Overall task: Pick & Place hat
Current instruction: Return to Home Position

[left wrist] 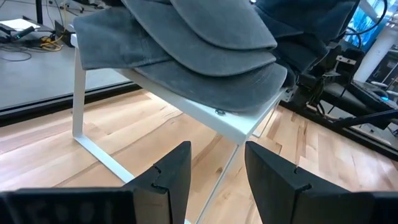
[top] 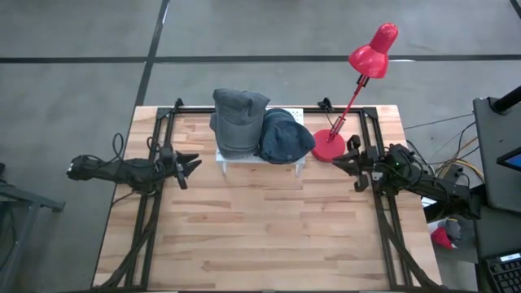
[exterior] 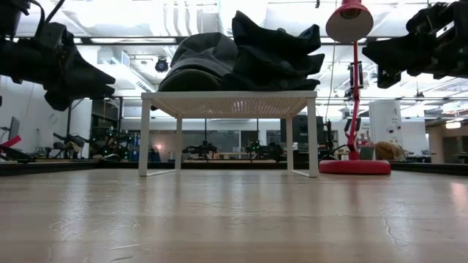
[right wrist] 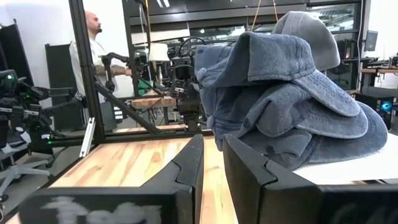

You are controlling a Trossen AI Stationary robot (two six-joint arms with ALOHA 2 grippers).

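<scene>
A stack of grey caps (top: 238,120) and a pile of dark blue hats (top: 286,137) lie on a small white stand (top: 230,158) at the table's far middle. They also show in the low view (exterior: 241,58). My left gripper (top: 192,166) hovers left of the stand, open and empty; the grey caps (left wrist: 199,50) show ahead of it. My right gripper (top: 352,164) hovers right of the stand, open and empty, facing the blue hats (right wrist: 292,106).
A red desk lamp (top: 358,89) stands on its round base (top: 329,146) just right of the stand, between it and my right gripper. The table's near half is bare wood (top: 260,236). A person (right wrist: 93,56) stands beyond the table's left side.
</scene>
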